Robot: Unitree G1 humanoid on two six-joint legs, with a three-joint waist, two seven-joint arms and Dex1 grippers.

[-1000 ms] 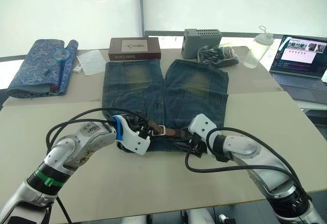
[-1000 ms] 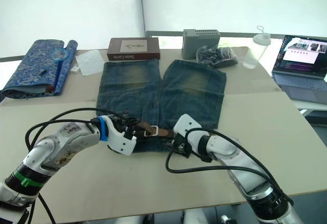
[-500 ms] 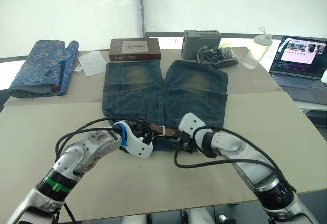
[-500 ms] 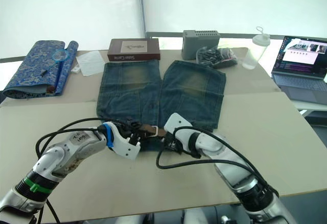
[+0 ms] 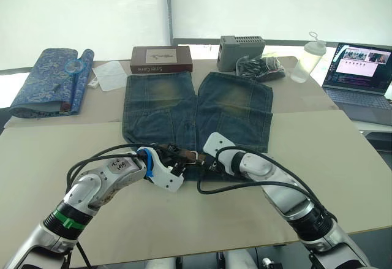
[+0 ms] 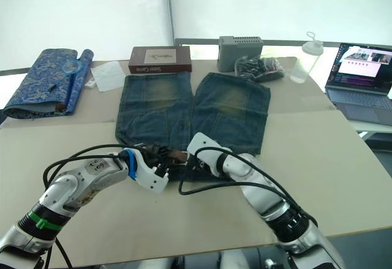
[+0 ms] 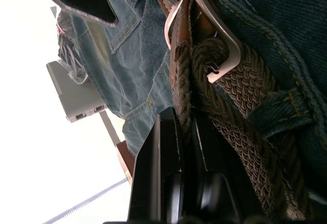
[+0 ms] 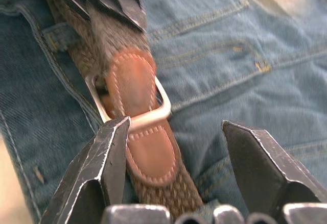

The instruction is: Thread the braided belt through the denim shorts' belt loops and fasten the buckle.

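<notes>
The left gripper (image 5: 176,165) is closed on the belt (image 7: 230,132), its black fingers (image 7: 168,173) pinching the braid just behind the buckle (image 7: 214,35). The right gripper (image 8: 171,132) is open, its fingers spread to either side of the belt's brown leather tip (image 8: 135,89), touching nothing that I can see. That tip already lies through the silver buckle frame. Both grippers meet at the middle of the waistband, at the near edge of the shorts (image 5: 196,113), which lie flat on the bench (image 5: 343,159) with the legs pointing away. One loop (image 7: 278,109) crosses the belt close to the left gripper; the belt looks threaded there, though the remaining loops are too small to judge.

The risk, as I see it, lies in the fastening. Whether the prong sits in the braid cannot be told, so if the left gripper lets go or tugs early, the tip may slide back out of the frame. The right gripper, closing off-centre, could catch denim instead of leather and bunch the waistband.
</notes>
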